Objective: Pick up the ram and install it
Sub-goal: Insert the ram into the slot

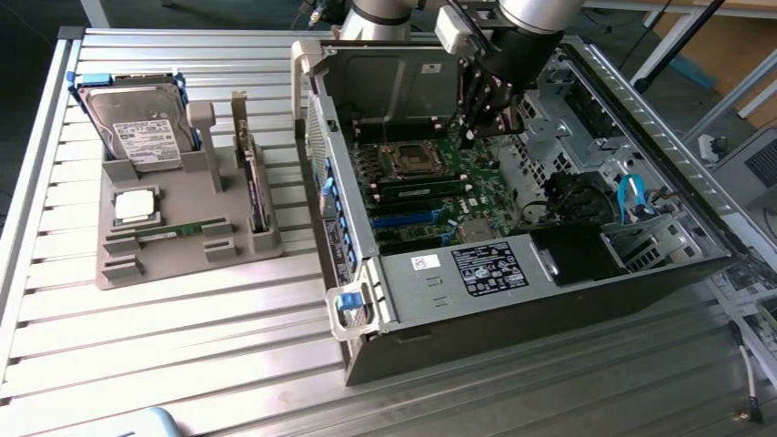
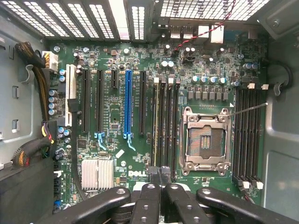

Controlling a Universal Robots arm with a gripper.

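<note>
One ram, a thin green stick, lies in the front slot of the grey holder at the exterior view's left. A second green stick looks seated in a memory slot beside the empty processor socket inside the open computer case. My gripper hangs over the motherboard inside the case. In the wrist view the gripper is shut, its black fingertips pressed together over the near end of the memory slots. I see nothing between them.
The holder also carries a hard drive, a square silver processor chip and an upright dark expansion card. Case walls, a drive cage, cable bundles and a heatsink crowd the board.
</note>
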